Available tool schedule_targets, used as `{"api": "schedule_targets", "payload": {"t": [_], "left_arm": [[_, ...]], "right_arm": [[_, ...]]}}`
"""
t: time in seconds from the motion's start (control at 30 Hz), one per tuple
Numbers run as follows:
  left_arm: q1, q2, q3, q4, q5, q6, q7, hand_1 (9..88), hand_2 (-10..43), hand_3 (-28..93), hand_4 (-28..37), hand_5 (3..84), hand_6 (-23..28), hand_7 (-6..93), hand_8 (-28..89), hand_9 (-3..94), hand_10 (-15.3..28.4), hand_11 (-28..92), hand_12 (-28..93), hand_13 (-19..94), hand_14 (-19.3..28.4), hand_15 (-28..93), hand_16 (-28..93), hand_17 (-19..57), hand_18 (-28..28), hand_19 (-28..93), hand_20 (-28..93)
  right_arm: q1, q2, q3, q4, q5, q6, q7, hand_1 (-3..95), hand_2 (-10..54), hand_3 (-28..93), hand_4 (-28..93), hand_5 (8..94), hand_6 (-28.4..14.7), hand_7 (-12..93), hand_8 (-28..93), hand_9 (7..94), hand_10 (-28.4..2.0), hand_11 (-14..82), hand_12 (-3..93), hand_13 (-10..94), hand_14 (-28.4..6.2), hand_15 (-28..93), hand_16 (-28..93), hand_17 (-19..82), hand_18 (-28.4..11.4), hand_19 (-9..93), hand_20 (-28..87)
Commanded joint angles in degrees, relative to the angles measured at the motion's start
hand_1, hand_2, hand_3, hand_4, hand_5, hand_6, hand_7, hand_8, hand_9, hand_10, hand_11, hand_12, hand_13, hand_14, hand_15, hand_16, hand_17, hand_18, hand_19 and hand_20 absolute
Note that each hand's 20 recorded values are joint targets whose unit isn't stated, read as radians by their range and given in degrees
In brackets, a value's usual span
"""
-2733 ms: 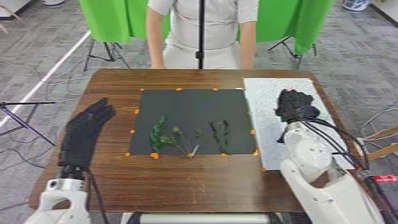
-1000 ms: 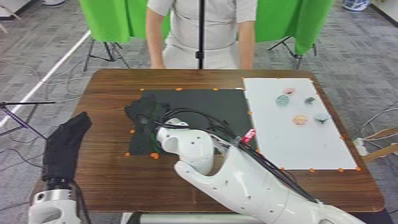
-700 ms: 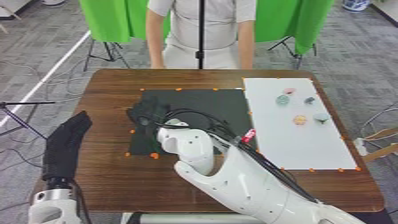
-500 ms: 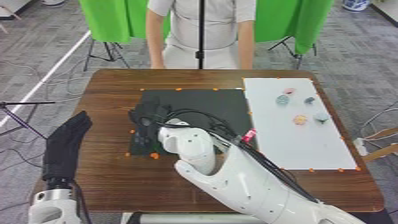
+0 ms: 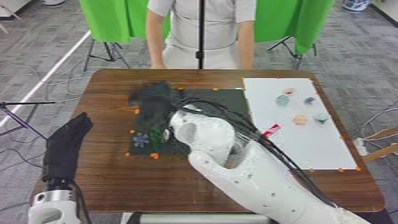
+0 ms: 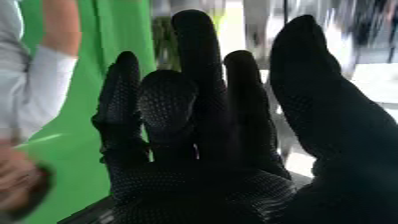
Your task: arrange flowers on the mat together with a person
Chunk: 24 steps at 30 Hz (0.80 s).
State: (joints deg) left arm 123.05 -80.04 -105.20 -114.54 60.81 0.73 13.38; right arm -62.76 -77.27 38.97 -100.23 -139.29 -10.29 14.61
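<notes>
In the head view my right hand (image 5: pixel 155 102) is over the far left part of the dark mat (image 5: pixel 226 94), its forearm crossing the mat. In the right wrist view the glove of my right hand (image 6: pixel 204 185) has mostly straight fingers with nothing between them. A blue flower (image 5: pixel 140 140) lies near the mat's front left corner, beside a green stem (image 5: pixel 157 135) partly hidden by my right arm. The other stems are hidden under that arm. My left hand (image 5: pixel 66 142) is held open above the table's left side, its fingers straight.
On the white board (image 5: pixel 306 150) at the right lie a pink flower (image 5: pixel 289 91), a teal flower (image 5: pixel 282 100), a blue-grey flower (image 5: pixel 309 100), an orange flower (image 5: pixel 300 119) and a pale teal flower (image 5: pixel 322 117). Orange marks edge the mat and board.
My right hand went from the white board to the mat's left side, then lifted. The blue flower has come into sight on the mat. My left hand has shifted slightly nearer.
</notes>
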Motion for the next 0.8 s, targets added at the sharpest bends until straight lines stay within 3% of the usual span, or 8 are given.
{"api": "schedule_targets", "payload": {"t": [0.03,0.13,0.17,0.3,0.43,0.53,0.67,0.8], "left_arm": [[1.3,-0.83,0.27,-0.45,0.47,-1.06,-0.85,24.9,-6.0,66,-22.1,47.3,4.4,11.7,-5,41.5,12.3,12,15,32,14.6,9,2,5.1,8.6,1,15],[-0.1,-0.70,2.43,0.37,-0.14,-0.75,-0.38,24.8,-5.8,66,-22.0,47.3,4.3,11.9,-5,41.6,12.4,11,15,32,14.7,9,2,5.1,8.6,1,15],[-0.5,-0.89,2.87,0.53,0.05,-1.57,-0.49,24.7,-5.7,66,-21.9,47.3,4.3,12.0,-5,41.7,12.4,11,15,32,14.7,9,2,5.1,8.6,1,15],[-2.1,-1.53,4.96,1.13,1.23,-2.79,0.08,24.5,-5.4,66,-21.9,47.3,4.1,12.2,-6,41.8,12.4,12,15,32,14.8,9,3,5.2,8.6,1,15],[-3.6,-1.12,6.03,2.14,1.24,-3.68,-0.61,24.4,-4.9,66,-22.0,47.3,4.0,12.5,-6,42.2,12.3,12,15,33,14.9,9,3,5.3,8.6,1,16],[-3.6,-1.36,5.91,1.87,1.94,-3.64,-0.32,24.4,-4.8,66,-22.0,47.4,4.0,12.6,-6,42.3,12.4,12,15,33,14.9,9,3,5.4,8.5,1,16],[-3.5,-0.71,6.14,1.65,1.23,-2.06,0.13,24.3,-4.4,66,-22.0,47.2,3.8,12.7,-6,42.4,12.4,12,15,33,14.9,9,3,5.4,8.5,1,16],[-3.6,-0.63,6.52,1.38,1.35,-2.59,0.60,24.4,-4.3,66,-21.8,47.2,3.7,12.7,-6,42.8,12.4,12,15,34,14.8,9,3,5.6,8.5,2,16]], "right_arm": [[-16.6,10.0,22.8,-14.7,29.5,10.1,2.4,34.1,-4.3,69,-20,52.0,0.9,16,-12,67.7,-14.8,16.2,18.7,57,-14.0,61,30,21,-19.3,58,43],[-29.0,10.0,35.9,-17.4,46.9,10.3,-3.9,28.0,1.6,68,-18,56.9,-0.9,14,-10,66.6,-15.8,16.1,18.7,57,-15.6,49,24,20,-18.2,53,39],[-33.2,8.9,40.0,-17.6,52.7,10.7,-7.7,27.1,2.1,68,-18,57.6,-1.1,14,-10,66.6,-16.0,16.2,18.7,57,-15.7,46,24,20,-18.0,51,38],[-44.7,6.4,47.7,-19.6,79.6,20.1,-22.1,20.1,3.5,71,-17,54.4,-1.6,13,-10,62.8,-17.4,13.4,17.7,53,-16.3,30,23,19,-17.4,39,33],[-52.5,1.6,54.0,-21.6,80.9,18.8,-30.2,11.6,5.6,74,-17,48.5,-0.5,11,-9,53.2,-17.0,6.6,15.0,44,-15.3,14,25,19,-16.1,20,29],[-58.4,1.9,56.1,-23.6,85.1,16.1,-33.3,6.8,4.7,76,-18,41.1,0.5,9,-9,45.5,-15.3,5.0,12.9,32,-13.7,8,21,15,-14.5,8,26],[-62.7,0.7,57.6,-23.5,79.5,12.3,-33.1,4.1,3.8,77,-20,34.4,1.0,8,-9,38.4,-13.0,3.0,10.1,27,-11.2,5,15,12,-12.6,4,24],[-63.2,-0.3,56.9,-22.6,78.1,12.3,-32.4,3.2,3.4,78,-20,33.1,-0.2,7,-10,35.9,-12.1,2.3,8.4,24,-8.5,3,12,12,-10.7,1,23]]}}
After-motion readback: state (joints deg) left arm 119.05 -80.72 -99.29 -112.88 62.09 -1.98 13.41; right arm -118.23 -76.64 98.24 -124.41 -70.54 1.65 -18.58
